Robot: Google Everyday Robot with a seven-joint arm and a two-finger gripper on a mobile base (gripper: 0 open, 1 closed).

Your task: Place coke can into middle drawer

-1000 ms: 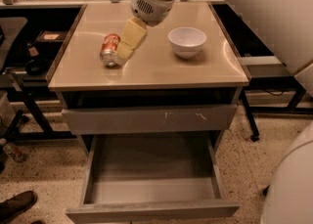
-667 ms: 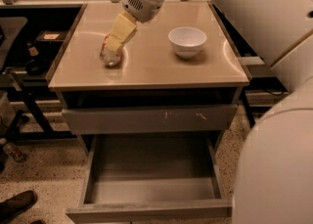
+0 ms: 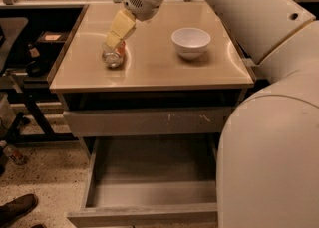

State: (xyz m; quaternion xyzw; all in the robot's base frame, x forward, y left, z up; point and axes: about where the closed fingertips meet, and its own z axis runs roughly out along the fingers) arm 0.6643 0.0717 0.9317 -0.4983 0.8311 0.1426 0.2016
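Observation:
The coke can (image 3: 113,56), red with a silver end facing me, lies on its side on the left part of the tan cabinet top (image 3: 149,67). My gripper (image 3: 114,39) reaches down from the upper middle and its yellowish tip is over the can, several cm above it. The middle drawer (image 3: 149,174) is pulled open below, with a bare smooth grey inside and a plain front (image 3: 144,216) at the bottom of the view.
A white bowl (image 3: 191,42) stands on the top, right of the can. A closed grey drawer front with white scuff marks (image 3: 149,121) sits above the open drawer. My white arm (image 3: 269,122) fills the right side. A shoe (image 3: 17,208) and a bottle (image 3: 11,152) are on the floor at left.
My gripper has moved left, from beside the can to above it. The arm now covers more of the right side. The can, bowl and drawer have not moved.

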